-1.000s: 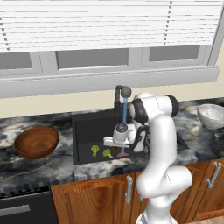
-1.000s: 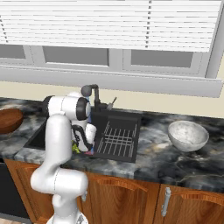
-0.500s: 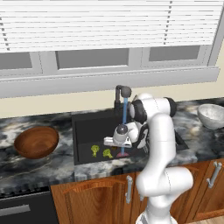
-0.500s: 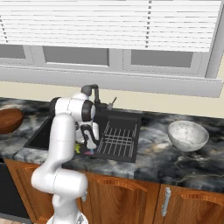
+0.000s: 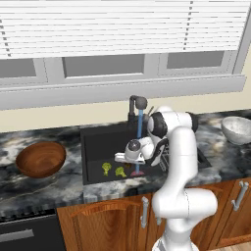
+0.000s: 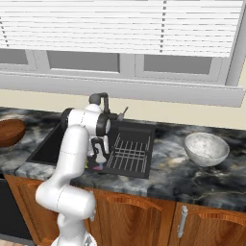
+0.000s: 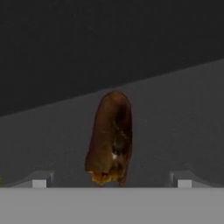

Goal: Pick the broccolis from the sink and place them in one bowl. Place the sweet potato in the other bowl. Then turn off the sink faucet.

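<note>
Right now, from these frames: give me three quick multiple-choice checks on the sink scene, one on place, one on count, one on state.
1. Where are the broccolis?
A. in the wooden bowl
B. on the sink floor
C. in the speckled bowl

2. How many florets lie there?
A. one
B. two
C. three

3. What is the faucet doing?
A. running
B. off
C. detached

Answers:
1 B: both sit on the black floor of the sink, left of the gripper.
2 B: two yellow-green florets, side by side.
3 A: a blue stream falls from its head.
</note>
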{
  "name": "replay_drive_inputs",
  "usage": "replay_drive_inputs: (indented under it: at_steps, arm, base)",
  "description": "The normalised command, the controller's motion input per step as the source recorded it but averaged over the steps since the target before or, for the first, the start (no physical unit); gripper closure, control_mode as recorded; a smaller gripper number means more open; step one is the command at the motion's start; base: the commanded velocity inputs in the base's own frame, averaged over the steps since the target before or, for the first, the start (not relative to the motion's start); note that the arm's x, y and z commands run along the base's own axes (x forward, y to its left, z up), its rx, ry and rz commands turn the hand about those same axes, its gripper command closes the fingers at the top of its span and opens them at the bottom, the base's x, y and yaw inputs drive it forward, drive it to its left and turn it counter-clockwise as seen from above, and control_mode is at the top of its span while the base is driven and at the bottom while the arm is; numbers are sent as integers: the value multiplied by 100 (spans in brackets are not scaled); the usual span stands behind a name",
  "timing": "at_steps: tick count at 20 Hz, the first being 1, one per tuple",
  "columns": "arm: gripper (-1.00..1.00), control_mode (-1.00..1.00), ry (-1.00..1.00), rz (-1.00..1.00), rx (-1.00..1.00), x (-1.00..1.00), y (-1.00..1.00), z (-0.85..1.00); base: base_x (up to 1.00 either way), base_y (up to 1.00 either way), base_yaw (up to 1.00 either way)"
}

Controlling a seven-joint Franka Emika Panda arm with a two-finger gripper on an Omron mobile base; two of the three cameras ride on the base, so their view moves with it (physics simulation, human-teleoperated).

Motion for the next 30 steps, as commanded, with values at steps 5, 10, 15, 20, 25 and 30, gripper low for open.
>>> replay_drive_inputs:
  at_steps: [5, 10, 15, 20, 25, 30]
  arm:
    - [-100, -100, 2, 0, 0, 31, 0, -24]
    - [-100, -100, 5, 0, 1, 31, 0, -36]
    - [-100, -100, 4, 0, 3, 34, 0, -32]
    - [-100, -100, 2, 0, 1, 35, 0, -27]
    - [100, -100, 1, -3, 0, 20, -1, -20]
    - [100, -100, -3, -1, 2, 0, -25, -4]
  base:
    - [0, 0, 0]
    - [0, 0, 0]
    - [0, 0, 0]
    - [0, 0, 0]
    - [0, 0, 0]
    - [0, 0, 0]
